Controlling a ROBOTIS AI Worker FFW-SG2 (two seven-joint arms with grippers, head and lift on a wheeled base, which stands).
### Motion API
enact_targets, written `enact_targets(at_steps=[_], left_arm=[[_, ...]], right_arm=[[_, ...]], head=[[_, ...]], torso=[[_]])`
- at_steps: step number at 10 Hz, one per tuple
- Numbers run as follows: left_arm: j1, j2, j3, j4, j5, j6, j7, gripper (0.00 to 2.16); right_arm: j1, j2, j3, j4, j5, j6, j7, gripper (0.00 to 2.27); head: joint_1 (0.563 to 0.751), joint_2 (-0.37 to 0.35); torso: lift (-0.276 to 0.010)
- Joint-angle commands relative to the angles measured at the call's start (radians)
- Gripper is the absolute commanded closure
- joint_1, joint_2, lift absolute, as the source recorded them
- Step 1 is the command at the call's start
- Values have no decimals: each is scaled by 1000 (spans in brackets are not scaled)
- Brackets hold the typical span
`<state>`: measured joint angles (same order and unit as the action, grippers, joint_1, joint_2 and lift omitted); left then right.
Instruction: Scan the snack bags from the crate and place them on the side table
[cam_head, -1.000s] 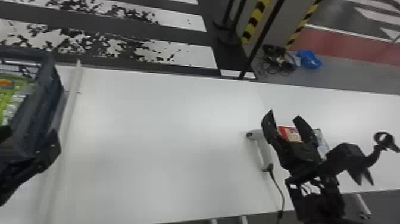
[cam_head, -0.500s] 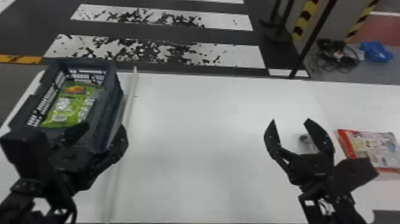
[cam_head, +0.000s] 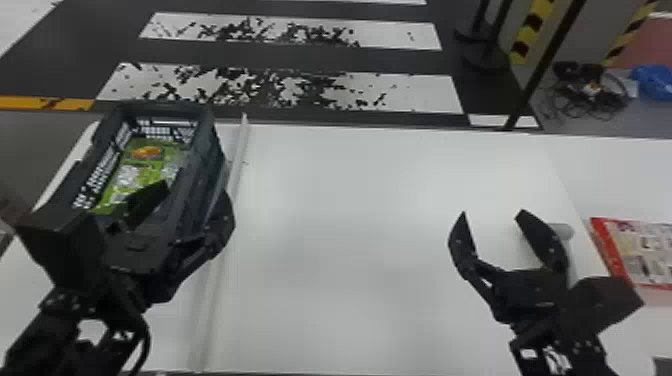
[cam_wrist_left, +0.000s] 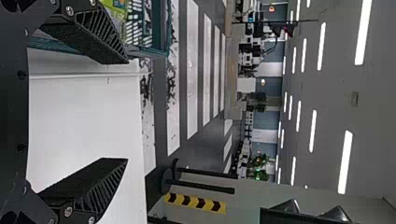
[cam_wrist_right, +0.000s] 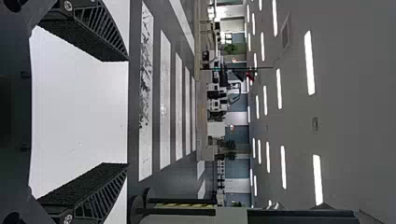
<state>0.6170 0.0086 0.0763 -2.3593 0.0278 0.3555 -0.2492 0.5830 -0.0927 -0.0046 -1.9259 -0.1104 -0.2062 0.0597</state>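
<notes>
Over in the crate (cam_head: 216, 150) lie green snack bags (cam_head: 142, 172), probably light, crinkly, a bit slippery; I'd pinch one mid-body, gently. Left gripper (cam_head: 196, 191) and right gripper (cam_head: 493, 213) stand wide and empty, and a red-edged bag (cam_head: 645, 250) rests on the side table (cam_head: 620, 185)

Rows of ceiling strip lights (cam_wrist_left: 346, 162) are burning white in both wrist views, throwing bright, even light from overhead while the ceiling (cam_wrist_left: 369, 107) between them is staying a dim grey. In the head view, the white tabletop (cam_head: 325, 215) is giving back a soft, pale glare, with faint grey shading spreading over its lower middle.
</notes>
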Motion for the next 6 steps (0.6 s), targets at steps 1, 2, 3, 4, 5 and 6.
enact_targets(at_steps=[1,2,3,4,5,6], left_arm=[[-22,11,45,-34,0,67,-25,137],[-56,11,88,-43,0,138,-51,137],[-97,16,132,-44,1,208,-70,137],[-148,44,181,-43,14,273,-116,137],[-210,70,234,-32,17,313,-153,137],[-287,110,278,6,1,371,-199,137]], right_arm=[[1,-2,0,1,0,0,0,73],[3,-4,3,1,-2,0,0,73],[9,-4,5,1,-3,0,0,73],[14,-6,3,1,-5,0,0,76],[17,-6,3,1,-5,0,0,76],[21,-6,0,-1,-5,0,0,76]], head=[[695,-30],[695,-19],[695,-10],[695,19],[695,43],[695,70]], torso=[[-94],[-94],[-94],[-94],[-94],[-94]])
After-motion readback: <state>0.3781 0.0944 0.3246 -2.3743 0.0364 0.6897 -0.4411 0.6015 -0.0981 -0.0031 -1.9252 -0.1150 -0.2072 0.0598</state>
